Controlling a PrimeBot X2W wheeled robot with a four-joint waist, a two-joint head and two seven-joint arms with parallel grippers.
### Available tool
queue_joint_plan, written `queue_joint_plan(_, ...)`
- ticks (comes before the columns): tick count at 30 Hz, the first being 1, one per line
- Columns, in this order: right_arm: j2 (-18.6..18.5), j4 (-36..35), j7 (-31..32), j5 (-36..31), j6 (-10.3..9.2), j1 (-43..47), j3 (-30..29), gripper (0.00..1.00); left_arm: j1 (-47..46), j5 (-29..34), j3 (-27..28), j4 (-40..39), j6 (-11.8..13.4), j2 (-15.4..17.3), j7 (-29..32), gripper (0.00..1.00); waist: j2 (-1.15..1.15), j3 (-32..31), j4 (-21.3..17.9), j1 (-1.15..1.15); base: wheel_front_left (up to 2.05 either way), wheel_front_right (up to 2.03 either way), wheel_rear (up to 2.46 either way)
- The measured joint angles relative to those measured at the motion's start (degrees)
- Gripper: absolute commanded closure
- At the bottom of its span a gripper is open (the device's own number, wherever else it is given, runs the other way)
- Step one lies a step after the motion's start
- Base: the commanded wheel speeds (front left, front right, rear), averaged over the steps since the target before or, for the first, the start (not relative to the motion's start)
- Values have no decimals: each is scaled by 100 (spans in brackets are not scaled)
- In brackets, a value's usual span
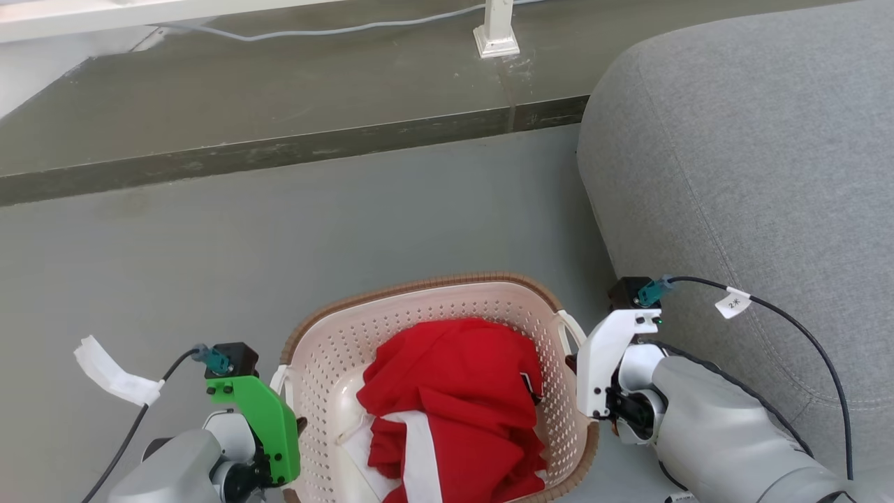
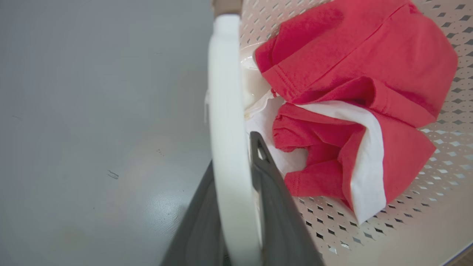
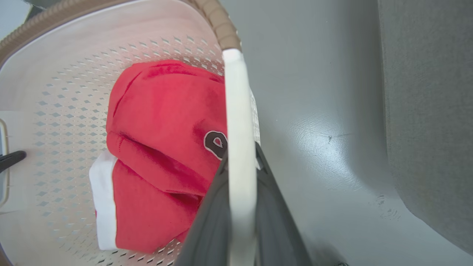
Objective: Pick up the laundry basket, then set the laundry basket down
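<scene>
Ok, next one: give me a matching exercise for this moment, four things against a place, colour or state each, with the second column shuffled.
Things:
1. laundry basket
2. red garment
3. grey sofa
4. right pincer

Descriptions:
A. shut on a white loop handle
B. lying inside the basket
C. cream perforated walls, brown rim
D. upholstered, on the floor at the robot's right

Pairs: 1-C, 2-B, 3-D, 4-A.
</scene>
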Motion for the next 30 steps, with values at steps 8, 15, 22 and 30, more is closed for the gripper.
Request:
queue_joint_plan(8,3,35,62,12,47,-1,48,100,1,-55,-49,55,0,-21,99,100,0,-23,4,0,0,0,0)
queue_joint_plan(15,3,64,83,49,51,-2,57,100,1,-57,-75,69,0,-40,100,100,0,-23,-5,0,0,0,0)
queue_joint_plan(22,3,63,98,97,51,-2,78,100,0,-58,-85,81,0,-40,100,100,0,7,-13,0,0,0,0)
queue_joint_plan(30,3,63,98,147,51,-34,100,100,-4,-73,-97,87,0,-37,98,100,0,74,-14,0,0,0,0)
